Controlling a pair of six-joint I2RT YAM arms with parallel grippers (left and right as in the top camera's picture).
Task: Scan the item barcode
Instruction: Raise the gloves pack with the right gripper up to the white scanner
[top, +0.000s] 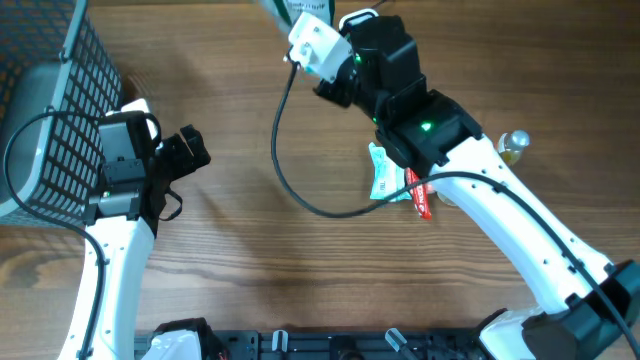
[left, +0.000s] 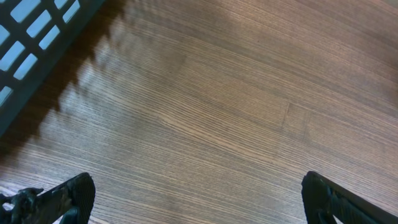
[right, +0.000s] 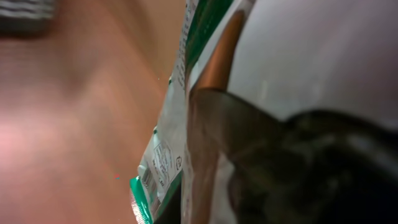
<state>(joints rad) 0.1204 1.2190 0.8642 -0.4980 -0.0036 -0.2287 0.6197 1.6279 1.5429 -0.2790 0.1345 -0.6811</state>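
My right gripper (top: 335, 62) is shut on a green and white packet at the top middle of the table. The right wrist camera's black cable (top: 283, 170) loops down across the wood. In the right wrist view the packet's white body (right: 311, 50) fills the upper right. Just beside it, the packet's printed label and small barcode face the camera. Another green and white packet (top: 384, 175) and a red tube (top: 420, 197) lie partly under the right arm. My left gripper (top: 190, 150) (left: 199, 193) hangs open over bare wood, holding nothing.
A dark wire basket (top: 60, 110) stands at the far left, right beside the left arm; its corner (left: 37, 31) shows in the left wrist view. A small clear bottle (top: 515, 143) stands right of the right arm. A black rail runs along the table's front edge.
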